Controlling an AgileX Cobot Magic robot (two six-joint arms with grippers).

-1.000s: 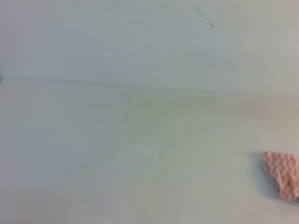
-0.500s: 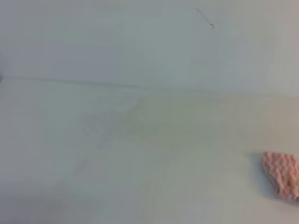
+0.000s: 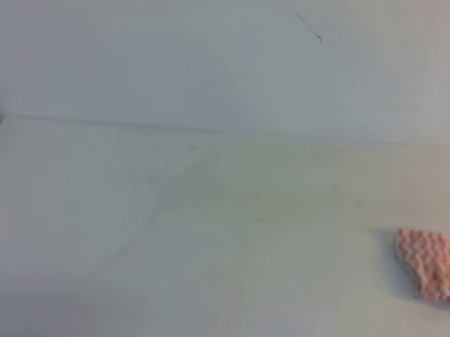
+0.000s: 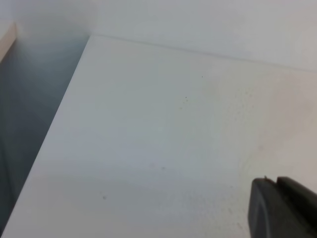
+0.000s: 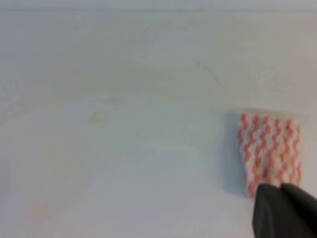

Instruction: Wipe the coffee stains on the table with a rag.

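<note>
Since the earlier frames nothing on the table (image 3: 80,225) has shifted: the rag (image 3: 432,266) lies in the same place near the right edge, and only the lighting on the surface differs slightly.

**Position.** The rag rests flat on the table, close to the right edge and roughly midway between the far and near edges. In the right wrist view the rag (image 5: 269,153) lies just beyond the right gripper (image 5: 283,210).

**Gripper state.** The right gripper's fingers are pressed together and hold nothing. Only a dark corner of the left gripper (image 4: 283,207) is visible in the left wrist view; the frame does not show whether its fingers are spread or pressed together.

**Stains.** No distinct coffee stains are visible; only faint yellowish tinting appears toward the middle of the table, too weak to identify.

**Handling.** The rag is judged light, soft and limp. It will likely bunch and drape when lifted, and may slide on the smooth top if pushed sideways. Recommended hold: approach from above with spread fingers and pinch a raised fold near the rag's middle or its nearest edge.
</note>
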